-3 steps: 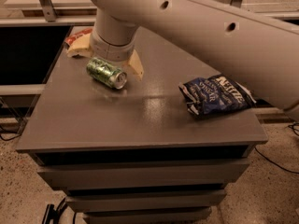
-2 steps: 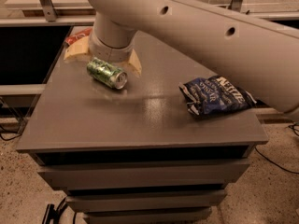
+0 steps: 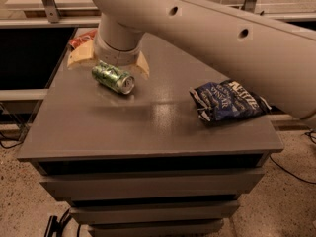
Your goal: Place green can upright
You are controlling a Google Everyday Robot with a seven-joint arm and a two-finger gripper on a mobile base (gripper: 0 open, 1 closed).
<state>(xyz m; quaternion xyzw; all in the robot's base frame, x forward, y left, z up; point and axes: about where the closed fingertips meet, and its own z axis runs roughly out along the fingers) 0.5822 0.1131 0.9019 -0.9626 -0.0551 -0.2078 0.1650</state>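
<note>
1 green can (image 3: 112, 78) lies on its side on the table (image 3: 148, 127), just below the gripper (image 3: 111, 66), whose 2 fingers (image 3: 79, 59) stand spread, holding nothing. 1 blue snack bag (image 3: 228, 101) lies well apart.

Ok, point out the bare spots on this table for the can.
Bare: the front strip of the table between the green can and the near edge, and the middle gap between can and blue bag. Crowded: back left, where the open pincer sits at the can, red packet behind.
</note>
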